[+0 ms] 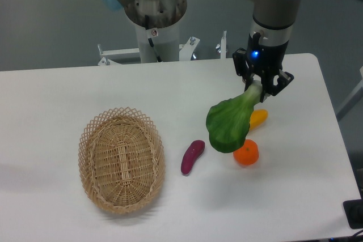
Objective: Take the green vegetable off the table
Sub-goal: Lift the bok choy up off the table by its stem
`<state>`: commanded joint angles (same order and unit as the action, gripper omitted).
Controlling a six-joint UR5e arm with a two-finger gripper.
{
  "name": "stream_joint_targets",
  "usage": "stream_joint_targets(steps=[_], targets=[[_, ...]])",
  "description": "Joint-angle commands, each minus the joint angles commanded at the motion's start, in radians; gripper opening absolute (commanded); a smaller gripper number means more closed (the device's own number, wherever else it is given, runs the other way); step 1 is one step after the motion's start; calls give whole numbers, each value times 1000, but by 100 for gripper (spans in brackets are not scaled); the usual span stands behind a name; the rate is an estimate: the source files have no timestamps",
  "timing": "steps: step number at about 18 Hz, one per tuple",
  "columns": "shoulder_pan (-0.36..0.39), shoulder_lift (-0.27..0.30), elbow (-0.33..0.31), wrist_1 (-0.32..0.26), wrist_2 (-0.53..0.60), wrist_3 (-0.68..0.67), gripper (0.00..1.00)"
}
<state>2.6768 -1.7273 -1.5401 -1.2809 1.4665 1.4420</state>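
The green vegetable [229, 124] is held by its pale stalk in the closed end effector [258, 90], leaf drooping above the bench [68, 94]; it seems light and pliable, best gripped at the firm stalk.

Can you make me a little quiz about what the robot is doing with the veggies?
1. True or false: the gripper holds the green vegetable by its pale stalk.
2. What lies in the basket? A) an orange B) nothing C) the eggplant
3. Fill in: the purple eggplant lies on the table to the ____ of the basket in the picture.

Key: 1 true. 2 B; the orange sits on the table below the leaf. 3 right.
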Motion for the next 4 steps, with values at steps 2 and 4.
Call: stream_joint_targets(steps=[2,4], targets=[[2,0,2,0,0,2,47],[0,0,3,2,-5,0,47]])
